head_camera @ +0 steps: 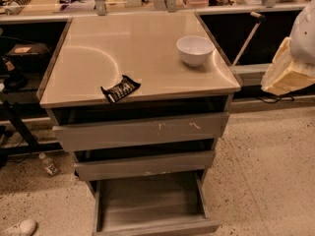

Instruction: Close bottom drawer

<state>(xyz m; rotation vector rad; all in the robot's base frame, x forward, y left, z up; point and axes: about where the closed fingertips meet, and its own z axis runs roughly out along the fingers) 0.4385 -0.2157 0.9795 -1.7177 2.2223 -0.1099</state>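
The grey metal cabinet (140,48) has three drawers. The bottom drawer (152,203) is pulled far out at the lower edge of the view, with its empty inside showing and its plain front (162,228) nearest me. The middle drawer (145,165) and the scratched top drawer (142,131) stick out a little. My gripper (286,69), a pale beige part under the white arm, hangs at the right edge. It is higher than the cabinet top, well to the right of the cabinet and high above the bottom drawer, touching nothing.
A white bowl (195,49) and a black snack packet (120,89) lie on the cabinet top. A counter with clutter runs along the back. A small bottle (49,164) and a white shoe (18,227) are on the speckled floor at left. A stick (246,37) leans at right.
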